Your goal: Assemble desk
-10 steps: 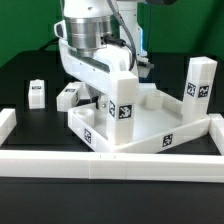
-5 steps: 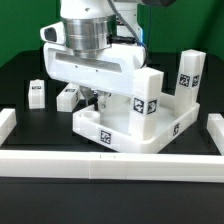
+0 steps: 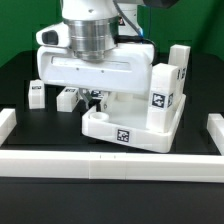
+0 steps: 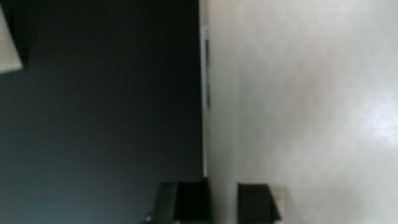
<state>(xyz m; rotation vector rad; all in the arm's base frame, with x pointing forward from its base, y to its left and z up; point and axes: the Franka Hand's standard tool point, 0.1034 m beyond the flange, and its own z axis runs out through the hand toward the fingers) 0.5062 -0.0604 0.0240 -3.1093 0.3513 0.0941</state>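
Tabletop (image 3: 118, 130) has spun round since last frame; my end effector (image 4: 217, 192) looks clamped on its rim, probably lining up a loose leg (image 3: 37, 94).

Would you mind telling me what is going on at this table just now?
The Panda arm's gripper is down at the desk tabletop, its jaws closed on either side of the raised rim. It has swung the tabletop round over the last second. A near leg and a far leg already stand upright in corners on the exterior view's right. One loose leg and another loose leg sit on the table to the exterior view's left, not yet fitted.
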